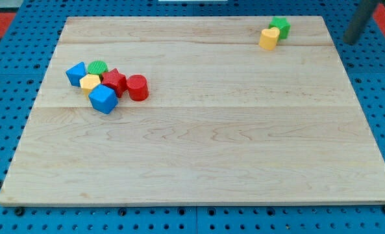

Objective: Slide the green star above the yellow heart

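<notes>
No jaws on this rig, just my tip moving right of green star touching yellow heart, so could easily shove both together.

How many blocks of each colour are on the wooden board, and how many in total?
Blue: 2, the blue block and the blue cube
Green: 2, the green round block and the green star
Yellow: 2, the yellow block and the yellow heart
Red: 2, the red star and the red cylinder
Total: 8
</notes>
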`<state>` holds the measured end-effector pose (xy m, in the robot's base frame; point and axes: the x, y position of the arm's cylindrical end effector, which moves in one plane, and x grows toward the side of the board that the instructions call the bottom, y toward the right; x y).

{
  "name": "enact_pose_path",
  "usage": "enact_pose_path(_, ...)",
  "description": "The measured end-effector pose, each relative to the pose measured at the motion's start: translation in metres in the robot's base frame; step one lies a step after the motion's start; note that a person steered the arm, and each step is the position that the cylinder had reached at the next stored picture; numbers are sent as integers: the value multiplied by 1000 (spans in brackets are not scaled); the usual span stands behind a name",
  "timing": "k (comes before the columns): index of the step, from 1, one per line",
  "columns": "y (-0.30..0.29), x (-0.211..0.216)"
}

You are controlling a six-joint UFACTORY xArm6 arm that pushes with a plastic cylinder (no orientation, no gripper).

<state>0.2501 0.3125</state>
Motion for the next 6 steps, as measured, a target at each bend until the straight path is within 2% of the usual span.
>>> enact_pose_path(1, -20, -52)
enact_pose_path(2, -72, -24)
enact_pose_path(3, -121, 27)
enact_pose_path(5, -111, 10)
enact_pose_path(6, -111, -26)
